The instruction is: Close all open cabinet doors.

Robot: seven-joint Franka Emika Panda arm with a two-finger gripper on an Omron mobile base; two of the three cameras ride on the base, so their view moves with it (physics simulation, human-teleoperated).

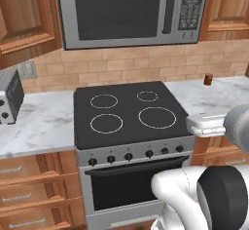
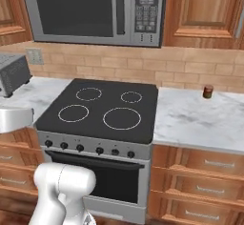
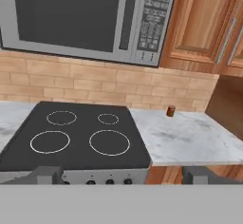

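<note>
While no keypad writing is legible on the microwave (image 3: 90, 16), the gripper (image 3: 121, 174) gapes wide.

White marble counter (image 2: 200, 119), small brown jar (image 2: 208, 91), toaster (image 2: 12, 74)

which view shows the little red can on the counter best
The right base view: the can stands in plain sight on the marble counter right of the stove, near the brick wall. The hand view shows it smaller, and the left base view shows it far off at the right.
</note>
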